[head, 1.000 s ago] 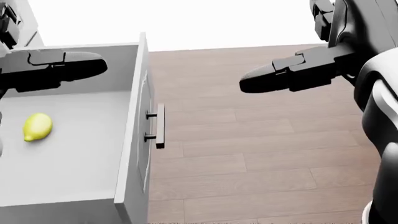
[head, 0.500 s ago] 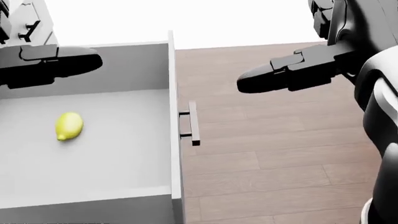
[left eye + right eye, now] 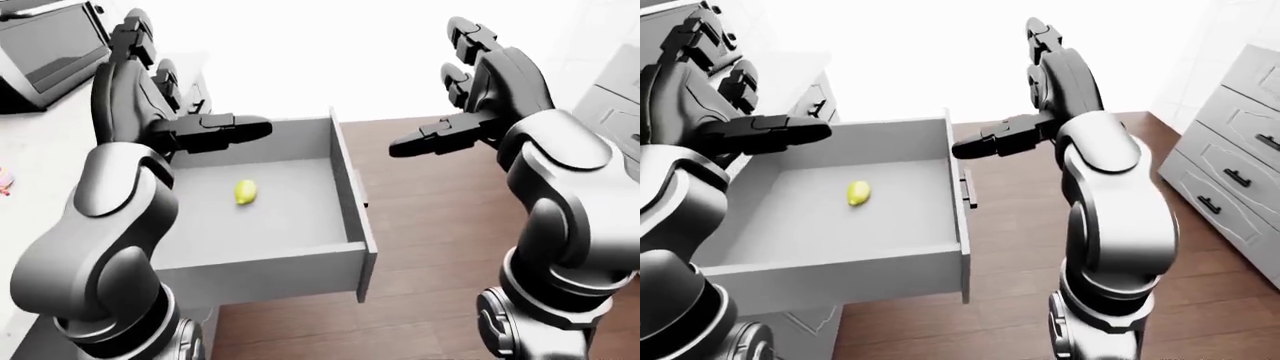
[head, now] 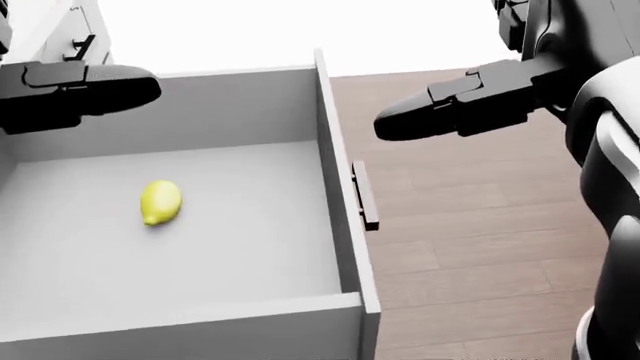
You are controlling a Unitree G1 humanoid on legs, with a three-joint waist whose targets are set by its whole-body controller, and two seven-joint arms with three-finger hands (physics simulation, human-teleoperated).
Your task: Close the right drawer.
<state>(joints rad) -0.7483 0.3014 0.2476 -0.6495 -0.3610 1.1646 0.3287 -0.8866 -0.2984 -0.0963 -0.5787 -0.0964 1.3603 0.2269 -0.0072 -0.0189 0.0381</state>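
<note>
The drawer [image 4: 335, 195] is pulled out, a lemon [image 4: 160, 202] lying inside. Both hands are spread wide, empty: left hand [image 3: 150, 97] at ten o'clock, right hand [image 3: 480, 82] at two.

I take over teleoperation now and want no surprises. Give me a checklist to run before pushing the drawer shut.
1. Drawer pulled out, needs closing: ok.
2. Lemon lies low on the drawer floor, clear of the walls: ok.
3. Right hand open, beside the drawer front but not on it: not ok, no contact yet.
4. Left hand out of the drawer: not ok, a finger reaches over the drawer's top-left part.
5. Handle unobstructed: ok.
6. Cabinet opening behind the drawer clear: cannot tell, hidden.
</note>
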